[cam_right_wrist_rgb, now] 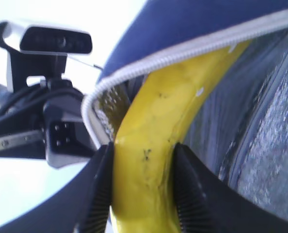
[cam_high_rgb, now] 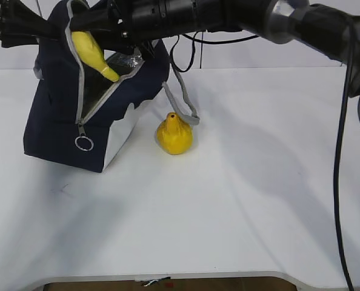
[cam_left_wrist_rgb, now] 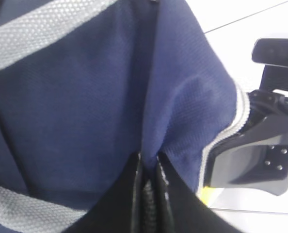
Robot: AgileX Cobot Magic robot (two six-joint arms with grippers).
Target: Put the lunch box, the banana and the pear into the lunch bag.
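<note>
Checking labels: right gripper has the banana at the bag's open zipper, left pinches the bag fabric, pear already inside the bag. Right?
Wrong on the pear: the exterior view shows it on the table beside the lunch bag, not inside. The rest holds: the right gripper grips the banana at the open zipper, and the left gripper pinches the bag fabric.

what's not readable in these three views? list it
- Lunch box: in no view; whether it is inside the lunch bag is hidden by the fabric and the zipper edge.
- Banana tip: in the right wrist view it runs past the zipper edge into the silvery lining.
- Left gripper: the exterior view crops it at the left edge.
- Pear: exterior view only; its far side is unseen.
</note>
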